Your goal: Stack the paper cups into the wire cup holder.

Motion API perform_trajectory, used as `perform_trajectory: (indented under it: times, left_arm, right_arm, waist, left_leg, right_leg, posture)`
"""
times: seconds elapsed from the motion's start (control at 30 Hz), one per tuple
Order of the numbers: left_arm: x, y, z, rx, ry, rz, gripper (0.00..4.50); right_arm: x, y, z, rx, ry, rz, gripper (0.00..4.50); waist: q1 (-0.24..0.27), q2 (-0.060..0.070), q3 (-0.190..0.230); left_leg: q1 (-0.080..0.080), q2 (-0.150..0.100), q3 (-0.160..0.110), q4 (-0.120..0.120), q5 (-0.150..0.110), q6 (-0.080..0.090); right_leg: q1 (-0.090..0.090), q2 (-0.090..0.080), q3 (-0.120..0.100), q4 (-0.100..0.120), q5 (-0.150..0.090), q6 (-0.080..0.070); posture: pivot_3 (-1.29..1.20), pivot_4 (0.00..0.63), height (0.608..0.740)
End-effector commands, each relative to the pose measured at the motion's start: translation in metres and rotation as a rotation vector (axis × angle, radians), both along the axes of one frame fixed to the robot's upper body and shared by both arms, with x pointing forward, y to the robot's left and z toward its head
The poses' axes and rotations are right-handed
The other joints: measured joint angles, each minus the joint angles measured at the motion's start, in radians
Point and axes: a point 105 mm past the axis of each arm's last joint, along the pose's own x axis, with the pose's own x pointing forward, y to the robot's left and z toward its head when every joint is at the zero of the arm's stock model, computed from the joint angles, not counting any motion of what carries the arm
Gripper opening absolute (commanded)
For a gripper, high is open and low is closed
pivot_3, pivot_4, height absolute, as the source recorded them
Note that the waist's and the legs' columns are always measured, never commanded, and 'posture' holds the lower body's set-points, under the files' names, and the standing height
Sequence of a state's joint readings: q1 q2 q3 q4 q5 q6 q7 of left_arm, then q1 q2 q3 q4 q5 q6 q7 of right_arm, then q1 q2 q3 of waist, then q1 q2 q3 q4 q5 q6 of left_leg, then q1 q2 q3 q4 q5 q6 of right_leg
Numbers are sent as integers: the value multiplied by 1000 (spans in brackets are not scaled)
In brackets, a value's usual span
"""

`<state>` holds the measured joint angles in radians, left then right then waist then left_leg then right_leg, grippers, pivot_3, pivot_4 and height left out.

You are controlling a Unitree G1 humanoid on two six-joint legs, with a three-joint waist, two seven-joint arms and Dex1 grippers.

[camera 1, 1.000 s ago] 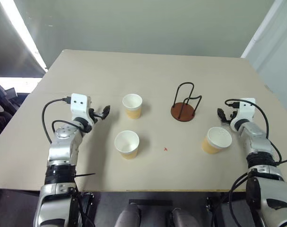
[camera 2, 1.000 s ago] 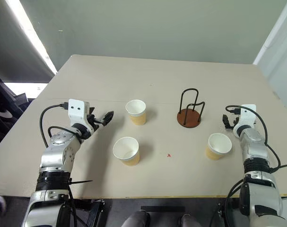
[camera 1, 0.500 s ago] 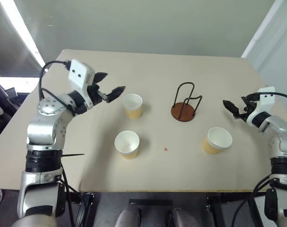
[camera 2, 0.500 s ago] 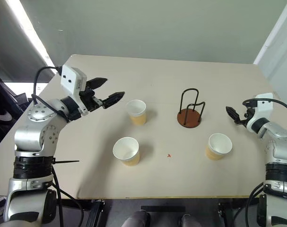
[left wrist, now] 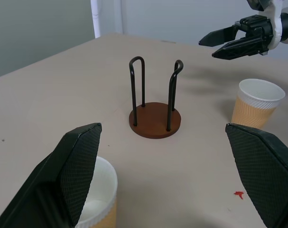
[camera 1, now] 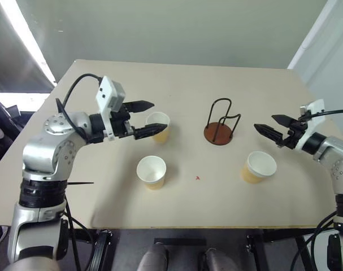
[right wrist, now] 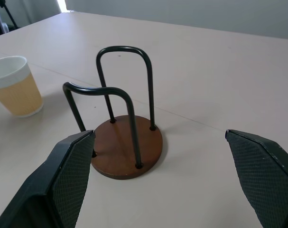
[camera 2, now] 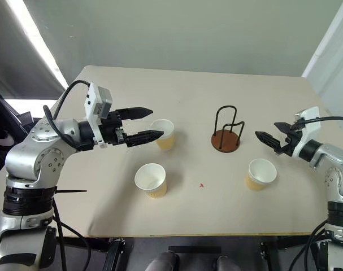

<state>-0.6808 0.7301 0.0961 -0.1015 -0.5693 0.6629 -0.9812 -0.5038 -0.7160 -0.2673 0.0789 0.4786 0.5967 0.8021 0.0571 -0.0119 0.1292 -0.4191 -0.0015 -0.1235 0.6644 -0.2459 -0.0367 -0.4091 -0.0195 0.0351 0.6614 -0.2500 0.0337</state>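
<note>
Both arms have risen from the beige table (camera 1: 177, 79) since a second ago and now point inward, toward each other. From the head views, the left gripper (camera 1: 149, 118) is wide open and empty, with one paper cup (camera 1: 158, 125) just past its fingertips and another cup (camera 1: 151, 171) nearer the robot. The right gripper (camera 1: 269, 125) is also spread wide, holding nothing; the third cup (camera 1: 258, 166) stands just below it. Between both grippers stands the wire cup holder (camera 1: 219, 128), empty. The matte table meets a grey-green wall (camera 1: 177, 28). In the left wrist view, the holder (left wrist: 154, 102) shows thin black loops on a round brown disc. In the right wrist view, the disc (right wrist: 127, 151) looks smooth.
</note>
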Motion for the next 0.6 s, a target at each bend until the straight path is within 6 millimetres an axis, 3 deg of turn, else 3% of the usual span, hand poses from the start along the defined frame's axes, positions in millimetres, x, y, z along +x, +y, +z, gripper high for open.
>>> perform_trajectory:
  times: [0.03,0.6]
  left_arm:
    - [-6,0,8,-1,-33,-17,4500]
    - [-5,0,8,12,-47,-5,4500]
  right_arm:
    - [-3,14,15,4,-57,60,4481]
    - [30,35,-7,-60,-19,70,4481]
  waist:
    - [-1,0,0]
    - [-1,0,0]
  left_leg:
    - [0,0,0,0,0,0]
    - [0,0,0,0,0,1]
  right_leg:
    - [0,0,0,0,0,0]
    - [0,0,0,0,0,0]
  posture:
    - [0,150,740]
    - [0,150,740]
